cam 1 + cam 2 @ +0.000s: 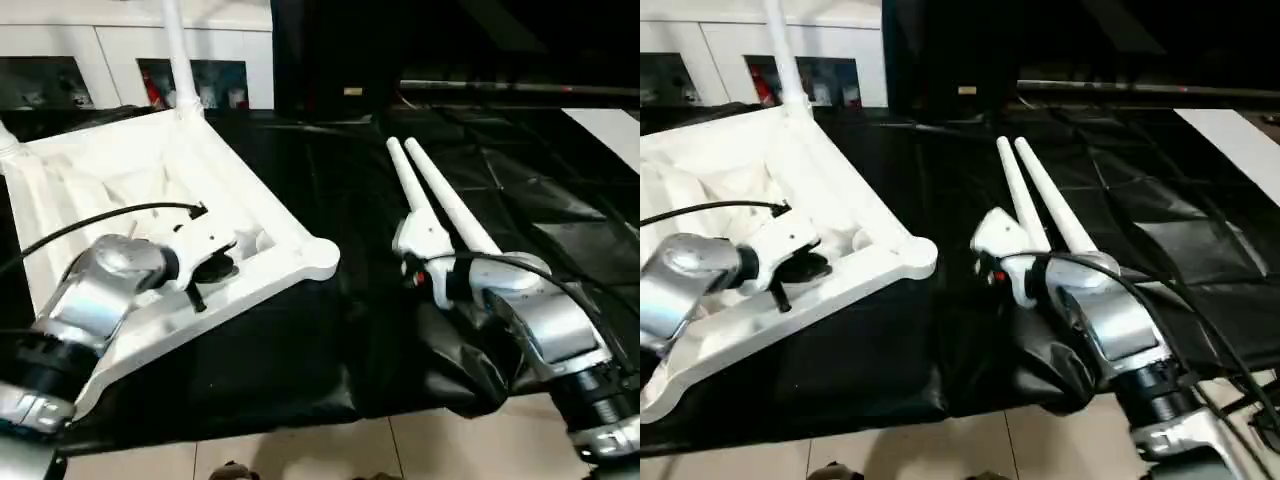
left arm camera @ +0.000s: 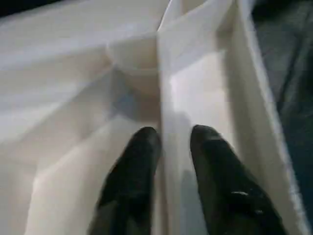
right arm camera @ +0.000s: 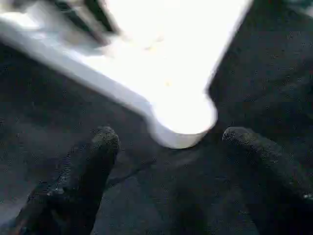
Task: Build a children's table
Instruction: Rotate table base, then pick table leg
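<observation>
Right now you are partway through the leg-fitting step: the tabletop (image 1: 150,200) lies underside up on the black-covered work table (image 1: 330,330), with one leg (image 1: 178,50) already standing in the far corner socket and another at the left corner (image 1: 8,150), while two loose legs (image 1: 1040,200) lie side by side on the black cover. Your left gripper (image 2: 168,147) sits inside the tabletop, its two black fingers (image 2: 137,166) straddling an upright rib; the gap between them is narrow, but I cannot tell whether they actually pinch the rib or merely stand either side of it. A round socket wall (image 2: 139,68) lies just ahead of those jaws. Your right gripper (image 3: 166,142) stands wide open and empty, hovering over the black cover with the near rounded corner (image 3: 183,120) of the tabletop between and just beyond its fingertips, seemingly not touching. The loose legs lie behind that gripper, beside its wrist housing. I judge the next move calls for steadying the tabletop with the left and bringing the right back to a loose leg, then seating its end in the near corner socket. Watch the black cable (image 1: 110,215) looping over the tabletop, and the rumpled cover (image 1: 1050,370) under your right forearm, which could snag.
</observation>
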{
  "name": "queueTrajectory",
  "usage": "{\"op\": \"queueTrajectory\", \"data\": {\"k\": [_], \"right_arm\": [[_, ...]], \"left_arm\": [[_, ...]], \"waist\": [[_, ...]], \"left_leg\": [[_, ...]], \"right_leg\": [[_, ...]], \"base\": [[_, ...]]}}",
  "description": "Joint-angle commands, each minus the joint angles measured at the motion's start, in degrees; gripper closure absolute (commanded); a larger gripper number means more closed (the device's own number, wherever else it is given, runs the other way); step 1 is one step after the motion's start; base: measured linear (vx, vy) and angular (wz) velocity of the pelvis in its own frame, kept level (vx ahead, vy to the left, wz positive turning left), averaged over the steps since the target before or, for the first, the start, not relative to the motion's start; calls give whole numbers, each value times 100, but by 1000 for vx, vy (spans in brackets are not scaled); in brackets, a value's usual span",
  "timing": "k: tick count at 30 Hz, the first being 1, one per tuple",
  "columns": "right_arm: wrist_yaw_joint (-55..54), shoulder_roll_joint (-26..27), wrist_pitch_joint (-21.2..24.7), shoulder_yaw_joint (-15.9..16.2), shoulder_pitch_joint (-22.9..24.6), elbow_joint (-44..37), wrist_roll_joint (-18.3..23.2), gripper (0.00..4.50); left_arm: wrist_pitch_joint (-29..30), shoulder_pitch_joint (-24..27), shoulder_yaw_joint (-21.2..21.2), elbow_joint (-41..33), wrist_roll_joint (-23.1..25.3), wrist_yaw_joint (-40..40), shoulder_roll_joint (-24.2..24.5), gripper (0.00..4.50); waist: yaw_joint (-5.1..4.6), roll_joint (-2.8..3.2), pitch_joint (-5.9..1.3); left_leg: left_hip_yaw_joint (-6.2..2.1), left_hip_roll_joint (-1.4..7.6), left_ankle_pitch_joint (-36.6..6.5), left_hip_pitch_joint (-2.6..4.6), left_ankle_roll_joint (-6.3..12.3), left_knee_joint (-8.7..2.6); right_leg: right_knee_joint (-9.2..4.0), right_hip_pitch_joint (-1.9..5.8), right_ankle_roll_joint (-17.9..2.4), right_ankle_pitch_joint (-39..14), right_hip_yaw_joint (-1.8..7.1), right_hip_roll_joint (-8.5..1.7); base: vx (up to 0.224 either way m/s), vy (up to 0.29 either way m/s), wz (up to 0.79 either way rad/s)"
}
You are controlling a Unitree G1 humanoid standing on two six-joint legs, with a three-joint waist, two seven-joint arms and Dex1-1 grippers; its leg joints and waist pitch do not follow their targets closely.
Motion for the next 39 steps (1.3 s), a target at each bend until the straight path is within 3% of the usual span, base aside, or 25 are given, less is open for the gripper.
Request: {"op": "queueTrajectory", "data": {"k": [1,4,5,6,7,9,11,17,18,21,28,39], "right_arm": [[-659,45,255,-243,-229,256,-256,62],[-1206,224,800,-490,-545,625,-301,62],[-1294,257,862,-556,-623,727,-281,62],[-1390,290,931,-623,-724,868,-260,62],[-1501,318,962,-677,-812,995,-256,36],[-2006,462,1115,-946,-1256,1653,-205,29],[-2287,527,1109,-1038,-1593,2214,-231,14],[-2821,561,864,-1200,-2457,3831,-398,0],[-2880,552,858,-1263,-2611,4139,-372,0],[-2922,547,941,-1319,-2875,4733,-369,0],[-3011,590,760,-1366,-3169,5774,-420,0],[-2723,777,827,-1708,-3397,6227,-121,0]], "left_arm": [[-311,-43,183,34,-67,-91,49,296],[-483,-61,330,82,-214,-241,130,295],[-496,-58,389,52,-285,-300,154,267],[-458,-53,464,-3,-374,-368,186,267],[-430,-52,509,-51,-414,-387,208,241],[-318,-60,710,-265,-586,-423,278,245],[-213,-94,826,-407,-708,-314,204,210],[388,108,892,-1353,-1294,-374,-195,184],[422,189,828,-1481,-1298,-363,-230,161],[498,354,716,-1710,-1286,-378,-248,145],[1110,622,597,-2521,-1508,-268,-342,132],[1442,776,628,-2923,-1531,-159,-225,132]], "waist": [[-3,105,-422],[-18,117,-433],[-10,121,-427],[-9,122,-432],[-17,134,-430],[-41,141,-439],[-42,142,-442],[-39,145,-453],[-32,142,-456],[-50,149,-457],[-37,152,-471],[-39,137,-451]], "left_leg": [[-82,178,-1652,90,-265,-417],[-85,164,-1659,91,-326,-414],[-80,165,-1718,105,-337,-412],[-80,171,-1728,109,-341,-413],[-83,170,-1745,105,-355,-416],[-88,163,-1726,101,-400,-414],[-82,166,-1689,99,-461,-403],[-57,174,-1525,74,-477,-377],[-46,165,-1532,74,-463,-370],[-52,155,-1513,50,-428,-372],[-33,169,-1342,12,-375,-336],[-47,170,-1558,7,-359,-347]], "right_leg": [[-502,229,-927,-2037,282,-366],[-488,245,-868,-2074,291,-367],[-493,232,-856,-2106,290,-369],[-490,229,-862,-2074,293,-371],[-476,230,-896,-2007,290,-366],[-452,231,-966,-1920,290,-368],[-435,239,-1064,-1801,288,-366],[-364,253,-1229,-1400,293,-366],[-379,259,-1217,-1380,291,-357],[-369,280,-1158,-1352,286,-337],[-324,272,-1304,-1013,283,-331],[-355,256,-1152,-1510,270,-333]], "base": [[0,0,0],[0,0,0],[0,0,0],[0,0,0],[0,0,0],[0,0,0],[0,0,0],[0,0,0],[0,0,0],[0,0,0],[0,0,0],[0,0,0]]}}
